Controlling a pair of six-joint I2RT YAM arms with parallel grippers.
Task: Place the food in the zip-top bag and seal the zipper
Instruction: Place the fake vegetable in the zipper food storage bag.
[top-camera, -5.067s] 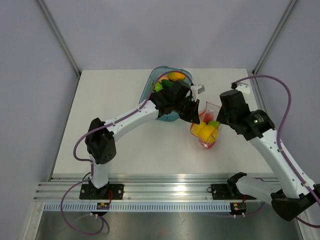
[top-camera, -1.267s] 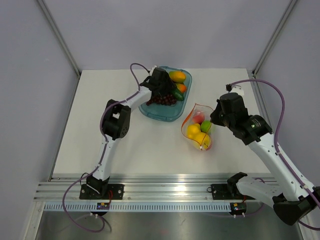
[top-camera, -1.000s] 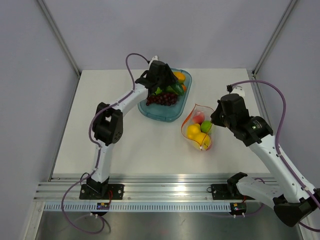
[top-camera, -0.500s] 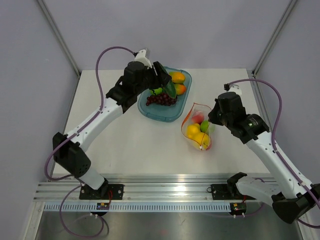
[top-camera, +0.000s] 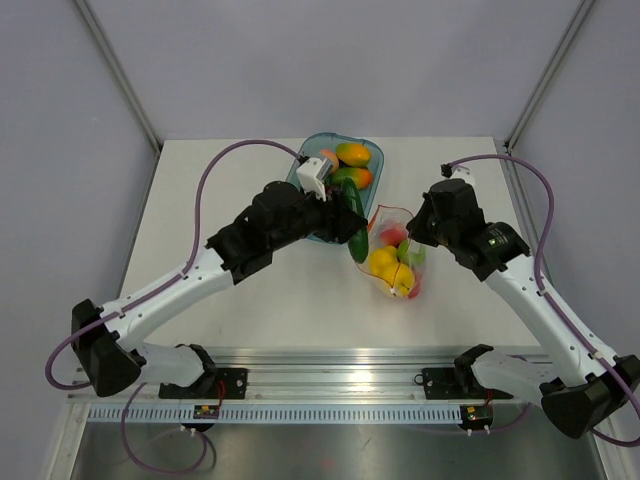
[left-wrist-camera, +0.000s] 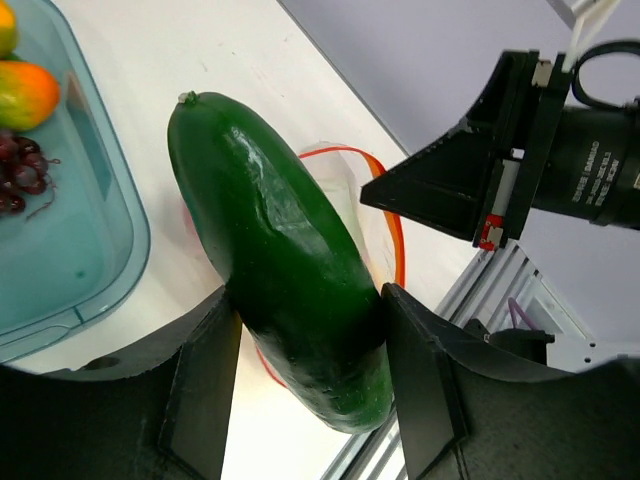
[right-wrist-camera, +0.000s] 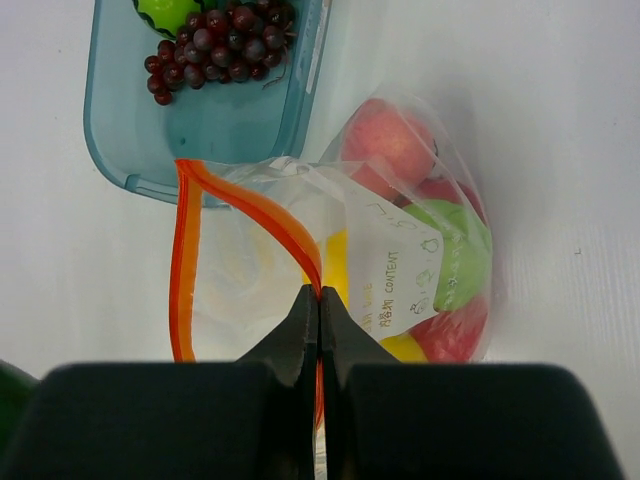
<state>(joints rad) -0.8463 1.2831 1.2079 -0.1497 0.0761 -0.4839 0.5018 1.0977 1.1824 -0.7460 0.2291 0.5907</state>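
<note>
My left gripper (top-camera: 352, 226) is shut on the dark green cucumber (left-wrist-camera: 280, 260), holding it in the air just left of the zip-top bag (top-camera: 398, 265). The clear bag lies on the table with its mouth open toward the tray. It holds a red apple (right-wrist-camera: 385, 135), a green lime (right-wrist-camera: 460, 255) and a yellow lemon (top-camera: 383, 262). My right gripper (right-wrist-camera: 319, 295) is shut on the red-orange zipper (right-wrist-camera: 250, 205) and lifts one lip of the mouth. From the left wrist, the bag's mouth (left-wrist-camera: 385, 200) shows behind the cucumber.
The translucent blue tray (top-camera: 306, 165) stands behind the bag, with orange-green mangoes (top-camera: 352, 154) and a purple grape bunch (right-wrist-camera: 215, 50) in it. A green fruit (right-wrist-camera: 165, 12) lies beside the grapes. The right arm's wrist (left-wrist-camera: 560, 130) hangs close beyond the bag.
The left arm has lifted the cucumber out of the tray and swung it right and nearer, up to the bag's mouth. The right gripper has kept its hold on the zipper.
</note>
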